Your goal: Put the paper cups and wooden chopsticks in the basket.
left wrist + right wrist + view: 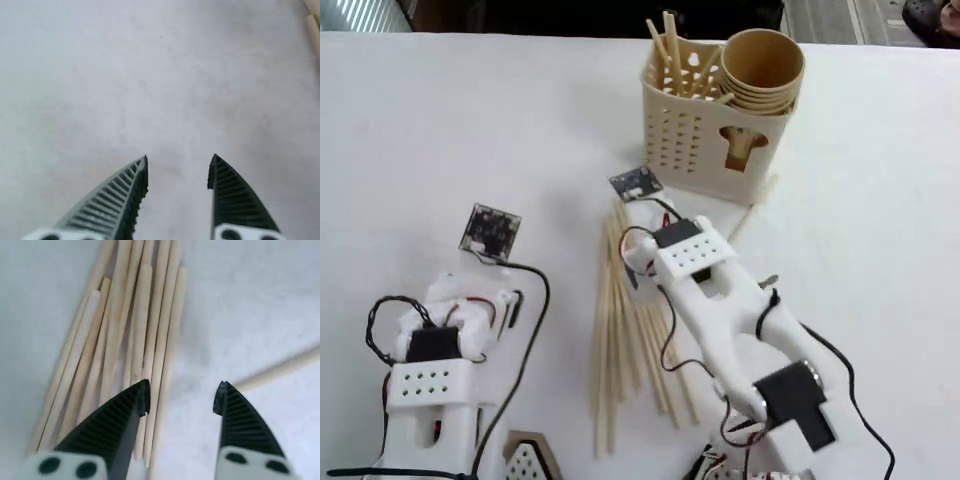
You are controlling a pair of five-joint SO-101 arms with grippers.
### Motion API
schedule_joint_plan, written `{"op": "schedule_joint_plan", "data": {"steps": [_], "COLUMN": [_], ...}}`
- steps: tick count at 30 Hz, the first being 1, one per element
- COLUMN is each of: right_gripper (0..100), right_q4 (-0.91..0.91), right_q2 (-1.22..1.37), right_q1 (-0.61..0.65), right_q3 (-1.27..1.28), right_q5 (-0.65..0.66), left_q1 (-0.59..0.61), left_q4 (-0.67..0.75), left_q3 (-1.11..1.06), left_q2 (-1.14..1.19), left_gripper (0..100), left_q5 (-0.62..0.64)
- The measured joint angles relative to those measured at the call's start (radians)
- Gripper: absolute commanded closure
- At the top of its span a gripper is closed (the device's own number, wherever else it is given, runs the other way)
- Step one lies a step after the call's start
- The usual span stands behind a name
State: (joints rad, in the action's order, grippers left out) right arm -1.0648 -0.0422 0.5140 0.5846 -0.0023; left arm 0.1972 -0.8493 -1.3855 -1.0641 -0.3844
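Found cups (763, 62) and some chopsticks (670, 50) in basket (695, 140) at upper centre, pile (610, 350) left on bench (420, 120), left gripper (177, 165) and right gripper (181, 392) spread empty.

Diffuse overhead light, bright and even. High view: white table (440, 130) close to glare toward its far edge, and all shadows are soft-edged. Basket (700, 140) throws a faint shadow at its base; inside of the paper cups (763, 55) shaded. Left wrist view: table dimmer, mottled grey, slightly darker toward the left gripper (177, 160). Right wrist view: chopsticks (135, 315) cast thin, soft shadows between them; bare table beside them brighter.
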Motion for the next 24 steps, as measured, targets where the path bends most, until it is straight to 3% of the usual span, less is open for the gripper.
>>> {"op": "schedule_joint_plan", "data": {"steps": [16, 24], "right_gripper": [78.8, 96.4], "right_q4": [0.041, 0.046], "right_q2": [0.164, 0.204], "right_q1": [0.046, 0.006], "right_q3": [-0.049, -0.060], "right_q5": [-0.011, -0.011], "left_q1": [0.000, 0.000], "left_q4": [0.000, 0.000], "left_q3": [0.000, 0.000], "left_q2": [0.000, 0.000], "left_gripper": [80, 80], "left_q5": [0.000, 0.000]}}
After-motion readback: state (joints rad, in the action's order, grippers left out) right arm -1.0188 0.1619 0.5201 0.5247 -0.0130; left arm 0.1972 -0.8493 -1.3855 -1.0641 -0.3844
